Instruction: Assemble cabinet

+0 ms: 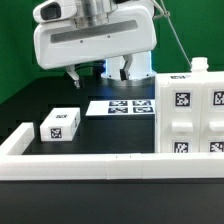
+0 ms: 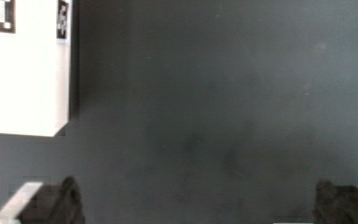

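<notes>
The cabinet (image 1: 197,122) stands on the dark table (image 1: 40,100) at the exterior view's right, just behind the long low white rail (image 1: 100,165) that runs along the near edge and turns back at the exterior view's left. It is a big white plastic block. Grooves cut its facing side into square sections, and each section I can see carries a black-and-white square tag. A small white stub sticks up from its top. From here only closed faces show, so I cannot tell whether anything sits inside its compartments.

A small white box (image 1: 60,123) lies apart from it, well over to the exterior view's left, inside the corner of the rail, with one tag on its upper face. It shows closed sides too, so I cannot see what it holds.

The marker board (image 1: 120,105) lies flat between the two, farther back, near the cabinet.

The claw (image 1: 100,72) hangs above the table in front of the marker board, touching nothing. In the wrist view the claw (image 2: 197,205) is spread wide, its dark fingertips (image 2: 51,203) far apart with only bare table between them, so it is released and empty. A white tagged surface (image 2: 25,80) shows off to one side there. I cannot tell which piece it is.
</notes>
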You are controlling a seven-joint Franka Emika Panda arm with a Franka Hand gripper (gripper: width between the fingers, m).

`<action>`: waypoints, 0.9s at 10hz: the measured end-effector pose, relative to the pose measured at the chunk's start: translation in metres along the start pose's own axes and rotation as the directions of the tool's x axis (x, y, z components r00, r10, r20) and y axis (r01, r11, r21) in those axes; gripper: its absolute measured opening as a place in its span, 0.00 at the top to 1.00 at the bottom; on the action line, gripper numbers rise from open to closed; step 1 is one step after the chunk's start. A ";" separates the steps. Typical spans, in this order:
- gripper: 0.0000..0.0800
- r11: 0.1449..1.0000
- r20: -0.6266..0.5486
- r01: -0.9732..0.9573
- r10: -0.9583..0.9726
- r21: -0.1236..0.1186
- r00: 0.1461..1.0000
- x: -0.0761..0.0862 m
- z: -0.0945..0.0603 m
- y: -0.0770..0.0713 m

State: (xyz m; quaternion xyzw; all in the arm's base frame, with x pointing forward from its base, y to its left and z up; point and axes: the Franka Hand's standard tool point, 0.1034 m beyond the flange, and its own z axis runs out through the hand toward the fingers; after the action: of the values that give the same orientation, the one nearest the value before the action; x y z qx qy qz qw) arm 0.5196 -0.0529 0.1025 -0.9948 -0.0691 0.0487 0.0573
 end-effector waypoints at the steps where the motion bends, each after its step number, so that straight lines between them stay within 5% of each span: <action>1: 0.19 1.000 0.000 0.001 -0.001 0.000 1.000 0.000 0.000 0.000; 2: 0.19 1.000 0.001 -0.002 0.002 0.000 1.000 -0.001 0.001 0.001; 5: 0.19 0.998 -0.018 -0.034 0.033 -0.044 0.999 -0.031 0.027 0.062; 9: 0.19 0.998 -0.011 -0.046 0.046 -0.041 0.999 -0.030 0.028 0.057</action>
State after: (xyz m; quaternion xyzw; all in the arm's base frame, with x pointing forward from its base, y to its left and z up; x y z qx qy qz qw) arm 0.4946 -0.1107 0.0707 -0.9973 -0.0468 0.0436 0.0358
